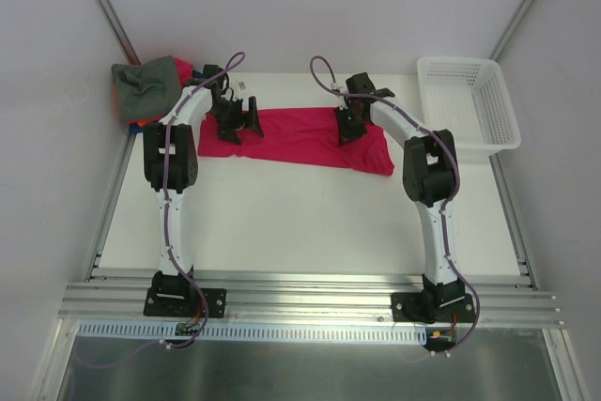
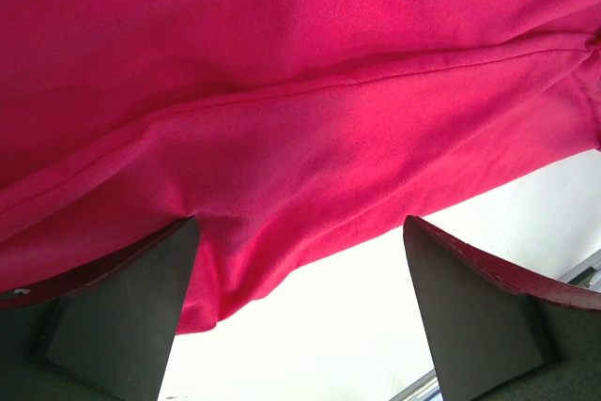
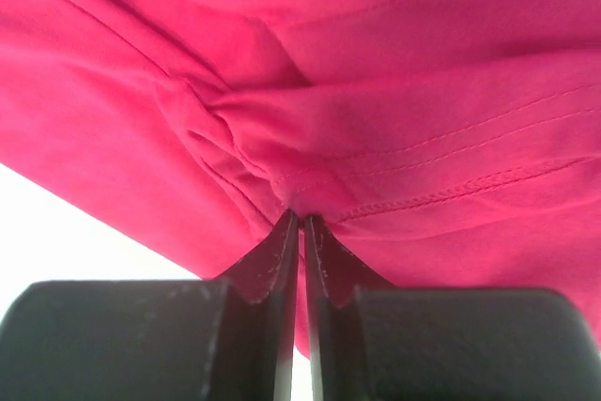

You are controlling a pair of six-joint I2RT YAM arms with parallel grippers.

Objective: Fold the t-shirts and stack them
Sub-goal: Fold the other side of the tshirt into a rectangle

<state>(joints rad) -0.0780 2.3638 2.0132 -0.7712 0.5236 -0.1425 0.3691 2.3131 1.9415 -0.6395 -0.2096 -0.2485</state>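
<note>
the right tool (image 3: 300,221) is pinching shut on a gathered tuck of the crimson t-shirt (image 3: 376,91), its fingers almost meeting and a stitched hem bunching right at their tips. the left tool (image 2: 299,232) is standing wide and gripping nothing. the shirt's near edge is slanting across the gap just ahead of its fingertips, with bare white counter (image 2: 310,335) showing below. i cannot tell whether its left finger is touching the cloth or only overlapping it in view.

seen from above, the left tool (image 1: 235,119) is hovering over the garment's left end and the right tool (image 1: 349,124) is sitting toward its right end, short of the very corner. the crimson t-shirt (image 1: 300,138) is lying as a flattened band on the far half of the counter. its long axis is running left to right, with the right end dipping slightly nearer the arm bases. which end is the collar i cannot tell.

in my judgement the coming move is depending on the left tool, since the cloth edge is lying straight ahead of its open fingers and it is the nearer arm for that end.

a grey-green t-shirt (image 1: 146,86) is sitting bunched at the far left corner, and a white basket (image 1: 470,105) at the far right.
</note>
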